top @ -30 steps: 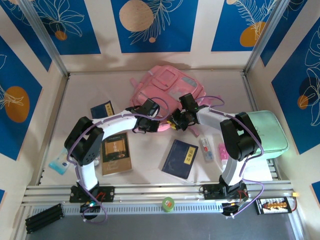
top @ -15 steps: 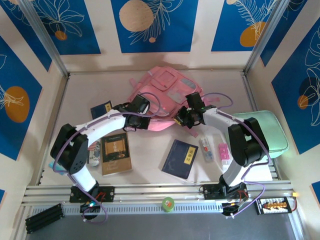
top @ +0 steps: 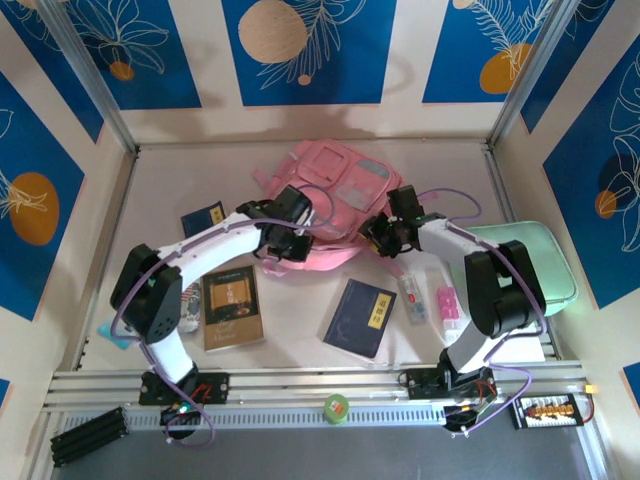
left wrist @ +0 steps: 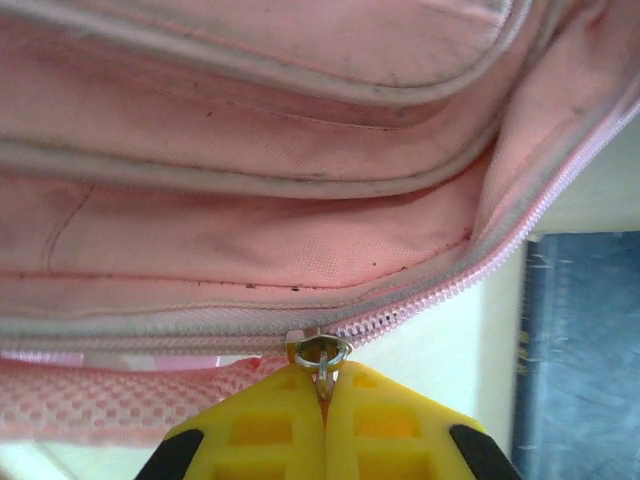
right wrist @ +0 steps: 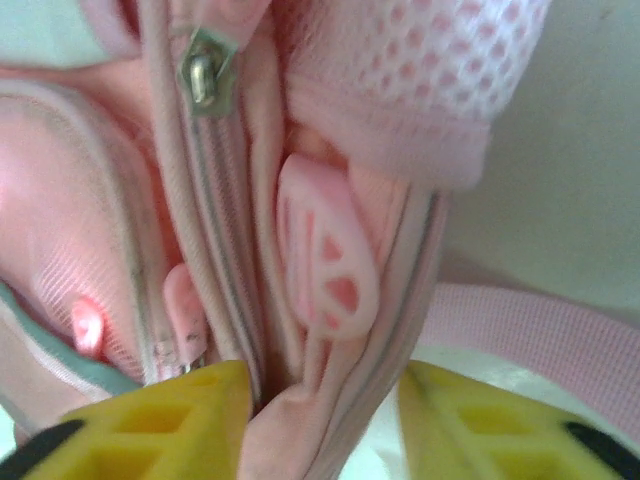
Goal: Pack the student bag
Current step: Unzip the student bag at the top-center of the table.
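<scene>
The student bag (top: 335, 185), a soft pink backpack, lies at the back middle of the table. My left gripper (top: 283, 245) is at its near left edge. In the left wrist view the yellow fingers are shut (left wrist: 325, 385) on the metal zip pull (left wrist: 322, 352) of a partly open zip, with the bag's pink lining (left wrist: 250, 230) above. My right gripper (top: 378, 238) is at the bag's near right corner. In the right wrist view its jaws stand apart (right wrist: 325, 400) around a fold of bag fabric (right wrist: 290, 430) and a pink rubber tab (right wrist: 325, 250), with a gap to the right finger.
A navy book (top: 360, 317) and a brown book (top: 232, 305) lie in front of the bag, and a small navy booklet (top: 204, 218) lies to its left. A mint-green case (top: 535, 262) sits at the right, with small pink and white items (top: 446, 303) beside it.
The right gripper has slid to the right along the bag's edge and its jaws have spread apart. The left gripper kept its hold on the zip pull while the bag shifted.
</scene>
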{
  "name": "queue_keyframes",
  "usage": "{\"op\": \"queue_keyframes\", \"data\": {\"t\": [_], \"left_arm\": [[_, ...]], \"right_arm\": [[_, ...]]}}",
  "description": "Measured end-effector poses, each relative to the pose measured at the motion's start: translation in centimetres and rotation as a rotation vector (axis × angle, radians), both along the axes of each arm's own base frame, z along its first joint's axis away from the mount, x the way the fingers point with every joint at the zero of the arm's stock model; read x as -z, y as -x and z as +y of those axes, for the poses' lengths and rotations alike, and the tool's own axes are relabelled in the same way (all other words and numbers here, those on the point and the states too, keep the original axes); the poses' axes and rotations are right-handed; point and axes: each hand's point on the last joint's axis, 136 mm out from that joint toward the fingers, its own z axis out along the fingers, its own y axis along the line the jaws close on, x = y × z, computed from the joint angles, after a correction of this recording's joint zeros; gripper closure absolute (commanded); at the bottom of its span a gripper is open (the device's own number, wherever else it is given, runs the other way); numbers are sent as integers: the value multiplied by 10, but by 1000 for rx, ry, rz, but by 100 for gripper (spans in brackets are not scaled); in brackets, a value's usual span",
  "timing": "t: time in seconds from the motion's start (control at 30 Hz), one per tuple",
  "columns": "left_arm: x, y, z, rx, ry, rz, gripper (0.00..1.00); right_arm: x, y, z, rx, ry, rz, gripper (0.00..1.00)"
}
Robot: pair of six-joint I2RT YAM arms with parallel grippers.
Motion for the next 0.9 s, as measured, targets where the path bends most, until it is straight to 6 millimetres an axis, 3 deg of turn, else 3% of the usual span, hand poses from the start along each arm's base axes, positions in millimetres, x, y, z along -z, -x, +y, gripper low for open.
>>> {"op": "queue_keyframes", "data": {"t": [0.13,0.23,0.4,0.6,0.67,0.77,0.9], "left_arm": [[6,3,-28,46,15,50,100],[12,3,-43,64,24,80,100],[14,4,-54,74,37,108,100],[14,6,-56,78,36,112,100],[14,6,-55,78,33,115,100],[14,7,-54,77,29,118,100],[16,8,-50,74,8,116,100]], "right_arm": [[-18,7,-10,36,-30,-18,39],[-25,17,-7,40,-84,-6,36],[-12,41,10,20,-179,98,30],[-3,46,32,-20,-226,161,28],[-2,41,37,-27,-229,168,34],[1,33,43,-29,-231,168,56],[11,34,41,-14,-213,195,75]]}}
